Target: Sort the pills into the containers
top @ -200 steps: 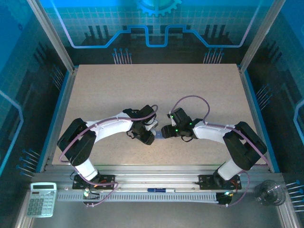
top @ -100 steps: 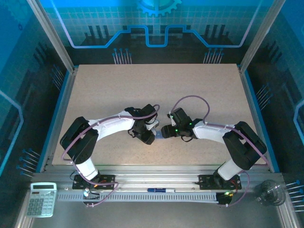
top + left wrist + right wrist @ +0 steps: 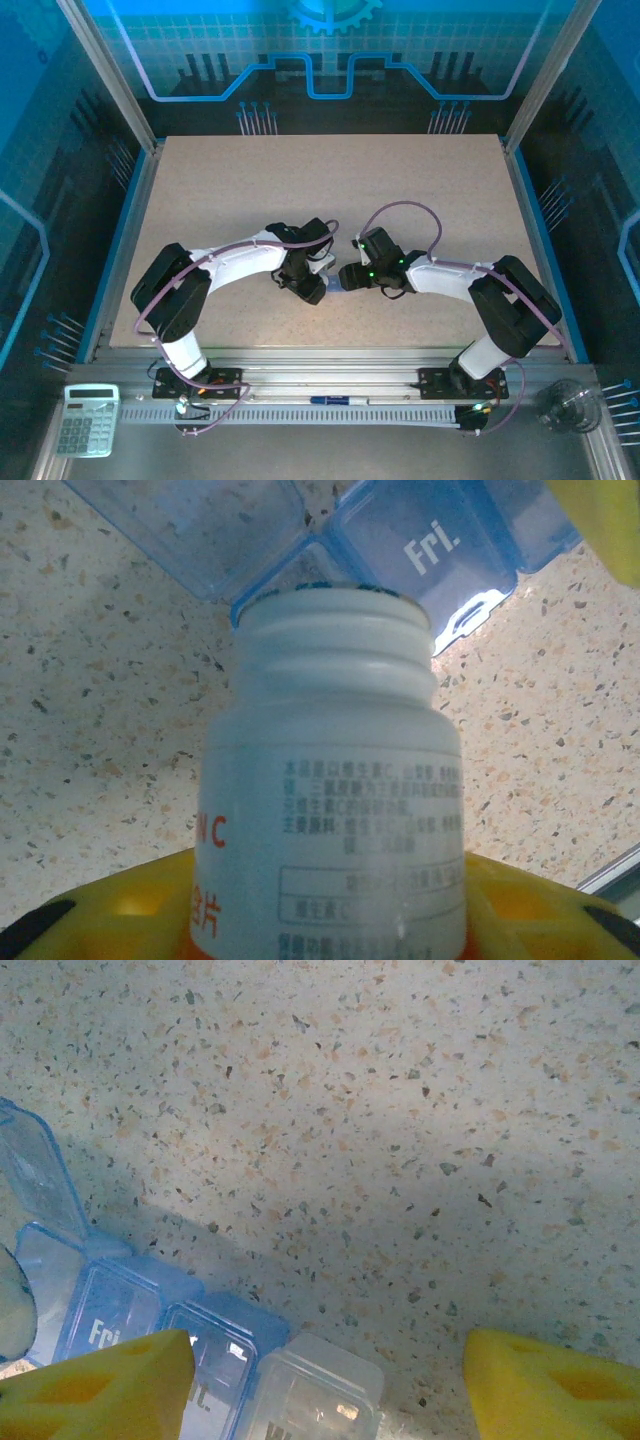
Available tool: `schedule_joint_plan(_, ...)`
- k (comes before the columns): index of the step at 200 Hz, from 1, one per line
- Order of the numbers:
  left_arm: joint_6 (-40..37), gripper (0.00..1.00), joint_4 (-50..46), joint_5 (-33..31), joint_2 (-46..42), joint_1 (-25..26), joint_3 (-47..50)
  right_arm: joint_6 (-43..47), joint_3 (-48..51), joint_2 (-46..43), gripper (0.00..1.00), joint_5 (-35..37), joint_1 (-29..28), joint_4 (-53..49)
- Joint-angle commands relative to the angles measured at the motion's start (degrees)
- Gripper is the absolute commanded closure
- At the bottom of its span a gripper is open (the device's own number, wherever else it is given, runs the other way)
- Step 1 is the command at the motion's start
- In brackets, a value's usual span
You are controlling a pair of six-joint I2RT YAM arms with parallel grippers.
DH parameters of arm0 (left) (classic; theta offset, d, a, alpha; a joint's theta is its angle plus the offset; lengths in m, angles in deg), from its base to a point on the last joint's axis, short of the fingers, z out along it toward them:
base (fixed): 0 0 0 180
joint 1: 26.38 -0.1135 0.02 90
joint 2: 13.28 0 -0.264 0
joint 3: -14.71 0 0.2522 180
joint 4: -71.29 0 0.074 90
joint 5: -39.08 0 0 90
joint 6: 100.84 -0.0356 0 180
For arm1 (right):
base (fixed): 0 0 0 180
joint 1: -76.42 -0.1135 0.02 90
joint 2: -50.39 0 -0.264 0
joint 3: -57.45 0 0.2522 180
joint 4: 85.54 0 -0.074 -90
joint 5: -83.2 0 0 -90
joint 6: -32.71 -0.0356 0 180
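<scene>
**A:** How many things are on the bench (image 3: 320, 190)?

**B:** One blue pill box (image 3: 430, 550), one white bottle (image 3: 335, 780), and two arms meeting at the centre of the overhead frame.

**A:** Where is the box relative to the fingers?

**B:** In the left wrist view it spans the top, one lid raised. The bottle's uncapped mouth sits just below it. The left fingers (image 3: 110, 915) clamp the bottle at the bottom edge. In the right wrist view the right fingers (image 3: 100, 1385) stand wide apart, gripping nothing. There the box lies lower left, partly behind one finger.
</scene>
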Motion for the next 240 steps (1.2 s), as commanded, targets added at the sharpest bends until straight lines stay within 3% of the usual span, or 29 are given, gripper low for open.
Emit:
schedule_joint_plan(1,-1.4,1.00,-2.8,-0.5,0.7,0.4,-2.1,-0.6,1.3,1.2,0.28,-0.3,-0.9,-0.5)
schedule_joint_plan(240,-4.0,1.00,-8.5,-1.4,5.3,0.4,-7.7,-0.7,1.1,1.6,0.28,-0.4,-0.9,-0.5)
